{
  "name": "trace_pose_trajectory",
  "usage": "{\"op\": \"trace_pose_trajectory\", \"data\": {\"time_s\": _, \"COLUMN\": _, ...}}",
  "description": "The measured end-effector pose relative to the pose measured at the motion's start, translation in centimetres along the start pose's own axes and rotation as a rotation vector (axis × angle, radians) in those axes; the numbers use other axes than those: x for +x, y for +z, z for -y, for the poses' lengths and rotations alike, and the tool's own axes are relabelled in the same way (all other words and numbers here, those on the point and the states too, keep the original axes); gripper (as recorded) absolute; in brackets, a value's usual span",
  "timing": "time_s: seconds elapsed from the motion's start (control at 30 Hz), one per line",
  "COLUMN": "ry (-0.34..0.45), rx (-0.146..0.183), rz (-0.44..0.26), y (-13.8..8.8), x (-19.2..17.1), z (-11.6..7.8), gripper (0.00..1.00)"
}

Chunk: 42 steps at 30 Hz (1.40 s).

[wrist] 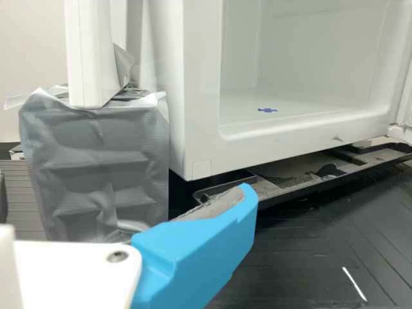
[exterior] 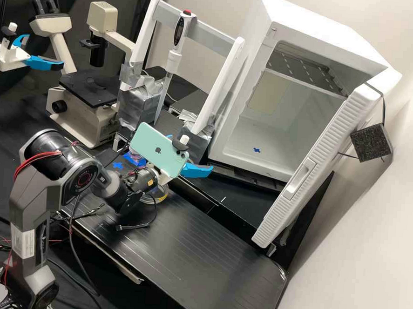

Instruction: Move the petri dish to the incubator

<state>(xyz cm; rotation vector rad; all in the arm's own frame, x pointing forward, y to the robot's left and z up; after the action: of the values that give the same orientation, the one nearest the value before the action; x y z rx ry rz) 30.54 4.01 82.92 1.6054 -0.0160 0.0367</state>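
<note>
high view: the petri dish [exterior: 162, 193] lies toward seven o'clock from the empty, spread jaws [exterior: 190, 151]. grasping it likely needs them turned back from the incubator [exterior: 325, 36].

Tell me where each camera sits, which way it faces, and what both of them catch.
High view: fixed off the arm, looking forward and down across the bench; much of the dark grey arm shows, its blue jaws apart.
Wrist view: carried on the arm's wrist, facing the incubator's open front; one blue jaw and part of its white mount show.
Shared: the incubator, the blue mark on its floor, and a tape-wrapped block.
</note>
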Motion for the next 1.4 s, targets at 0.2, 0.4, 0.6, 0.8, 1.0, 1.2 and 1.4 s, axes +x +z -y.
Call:
{"op": "trace_pose_trajectory", "data": {"time_s": 0.2, "ry": 0.0, "rx": 0.0, "rz": 0.0, "y": 0.0, "x": 0.0, "z": 0.0, "gripper": 1.0}}
{"op": "trace_pose_trajectory", "data": {"time_s": 0.4, "ry": 0.008, "rx": -0.002, "rz": 0.008, "y": 0.5, "x": -0.8, "z": -0.1, "gripper": 1.0}}
{"op": "trace_pose_trajectory", "data": {"time_s": 0.6, "ry": 0.082, "rx": -0.007, "rz": -0.014, "y": 0.9, "x": -4.2, "z": -1.5, "gripper": 1.0}}
{"op": "trace_pose_trajectory", "data": {"time_s": 0.8, "ry": 0.146, "rx": 0.006, "rz": -0.089, "y": 1.1, "x": -8.6, "z": -2.1, "gripper": 1.0}}
{"op": "trace_pose_trajectory", "data": {"time_s": 1.0, "ry": 0.105, "rx": 0.005, "rz": -0.104, "y": 1.5, "x": -12.2, "z": -1.2, "gripper": 1.0}}
{"op": "trace_pose_trajectory", "data": {"time_s": 1.2, "ry": 0.078, "rx": 0.002, "rz": -0.151, "y": 1.3, "x": -14.0, "z": -1.1, "gripper": 1.0}}
{"op": "trace_pose_trajectory", "data": {"time_s": 1.4, "ry": 0.058, "rx": 0.014, "rz": -0.175, "y": 1.4, "x": -14.2, "z": -1.4, "gripper": 1.0}}
